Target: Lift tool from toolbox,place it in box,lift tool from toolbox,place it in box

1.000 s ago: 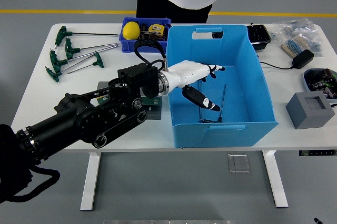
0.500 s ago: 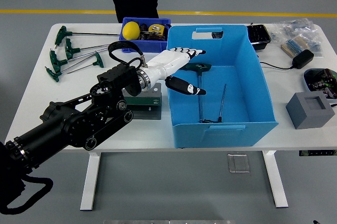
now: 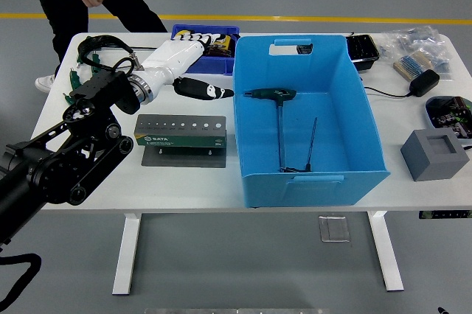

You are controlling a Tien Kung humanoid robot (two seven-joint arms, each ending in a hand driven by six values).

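Blue plastic box (image 3: pixel 354 119): holds a green-handled T-shaped hex key (image 3: pixel 279 111) and a thin dark key (image 3: pixel 310 143).
Left hand (image 3: pixel 184 60): white fingers extended, holding nothing, at the box's 9 o'clock.
Green tool holder (image 3: pixel 181 133): below the hand.

Two T-handled tools (image 3: pixel 282 126) lay inside the box (image 3: pixel 366 119) at the table's (image 3: pixel 184 185) middle, the tool stand (image 3: pixel 182 132) just left of it, a small bin (image 3: pixel 221 63) behind that stand, and a foam block (image 3: pixel 434 153) to the right.
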